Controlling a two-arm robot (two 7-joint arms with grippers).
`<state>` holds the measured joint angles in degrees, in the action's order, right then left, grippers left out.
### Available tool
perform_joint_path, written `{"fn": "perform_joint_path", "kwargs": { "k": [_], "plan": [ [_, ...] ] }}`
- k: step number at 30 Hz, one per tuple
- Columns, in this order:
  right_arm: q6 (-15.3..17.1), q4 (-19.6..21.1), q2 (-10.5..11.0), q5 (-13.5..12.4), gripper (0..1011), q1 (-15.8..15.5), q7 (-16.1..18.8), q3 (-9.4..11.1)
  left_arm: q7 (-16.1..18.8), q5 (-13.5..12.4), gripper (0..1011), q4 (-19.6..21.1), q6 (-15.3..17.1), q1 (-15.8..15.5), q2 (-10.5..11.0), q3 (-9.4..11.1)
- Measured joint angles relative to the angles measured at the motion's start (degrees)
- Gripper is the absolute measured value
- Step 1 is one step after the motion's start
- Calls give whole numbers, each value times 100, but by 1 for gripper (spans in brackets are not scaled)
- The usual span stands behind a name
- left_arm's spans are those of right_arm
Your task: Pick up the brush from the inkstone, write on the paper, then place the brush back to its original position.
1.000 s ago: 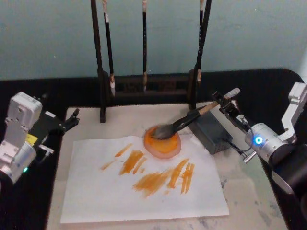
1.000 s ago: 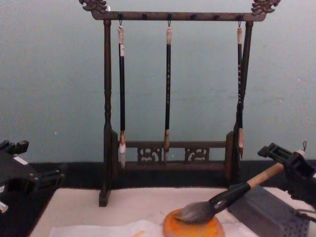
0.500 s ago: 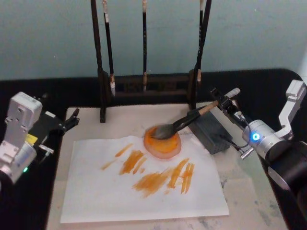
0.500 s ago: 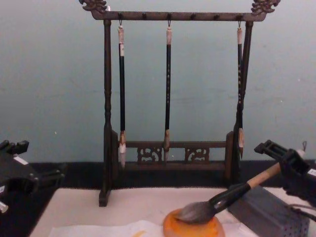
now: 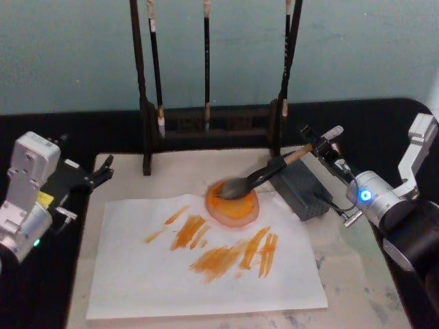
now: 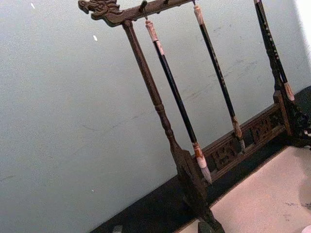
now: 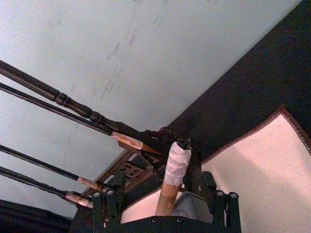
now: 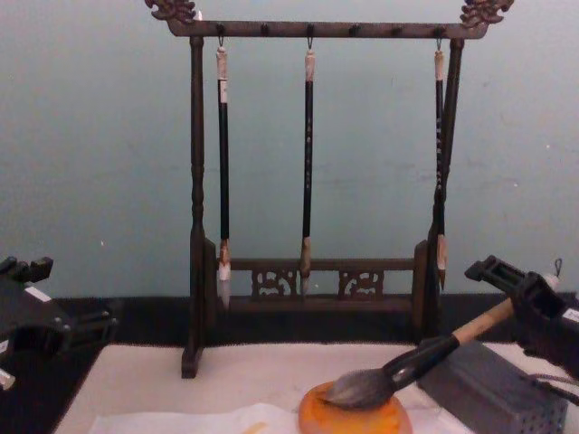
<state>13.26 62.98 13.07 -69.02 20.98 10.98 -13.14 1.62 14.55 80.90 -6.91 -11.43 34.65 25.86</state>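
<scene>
Though orange strokes mark the paper (image 5: pixel 137 288) and the brush (image 5: pixel 264 176) lies bristles-down on the inkstone (image 5: pixel 236 209) at centre frame, picking it up, writing and putting it back are still outstanding. Right gripper (image 5: pixel 319 142), mid-right: jaws spread around the handle. Left gripper (image 5: pixel 88 184) idle, left edge, jaws spread.

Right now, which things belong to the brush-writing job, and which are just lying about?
Job: brush, inkstone, paper, right gripper at the brush's handle.
Lying about: rack, thin brushes hanging on it, grey block beside the inkstone, left gripper parked at the left.
</scene>
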Motion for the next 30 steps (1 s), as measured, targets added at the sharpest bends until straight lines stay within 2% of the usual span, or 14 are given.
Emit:
{"fn": "perform_joint_path", "kwargs": {
  "k": [5, 6, 9, 10, 11, 13, 14, 15, 18, 24, 25, 30],
  "plan": [
    [5, 3, -3, 2, 961, -2, -2, 6, 0, 0, 1001, 0, 0, 0, 0, 0],
    [6, 3, -3, 2, 915, -2, -2, 7, 0, 0, 1001, 0, 0, 0, 0, 0],
    [9, 4, -4, 3, 871, -3, -3, 8, 0, 0, 1001, 0, 0, 0, 0, 0],
    [10, 5, -5, 3, 819, -4, -3, 9, 0, 0, 1001, 0, 0, 0, 0, 0],
    [10, 5, -5, 4, 810, -4, -4, 9, 0, 0, 1001, 0, 0, 0, 0, 0],
    [12, 6, -6, 4, 704, -6, -5, 10, 0, 0, 1001, 0, 0, 0, 0, 0],
    [13, 6, -7, 4, 704, -6, -5, 11, 0, 0, 1001, 0, 0, 0, 0, 0],
    [14, 7, -7, 4, 645, -7, -5, 12, 0, 0, 1001, 0, 0, 0, 0, 0],
    [15, 10, -7, 4, 588, -8, -6, 13, 0, 0, 1001, 0, 0, 0, 0, 0],
    [20, 10, -7, 4, 360, -9, -8, 17, 0, 0, 1001, 0, 0, 0, 0, 0],
    [20, 10, -7, 4, 360, -9, -8, 17, 0, 0, 1001, 0, 0, 0, 0, 0],
    [20, 10, -7, 4, 200, -9, -8, 17, 0, 0, 1001, 0, 0, 0, 0, 0]
  ]
}}
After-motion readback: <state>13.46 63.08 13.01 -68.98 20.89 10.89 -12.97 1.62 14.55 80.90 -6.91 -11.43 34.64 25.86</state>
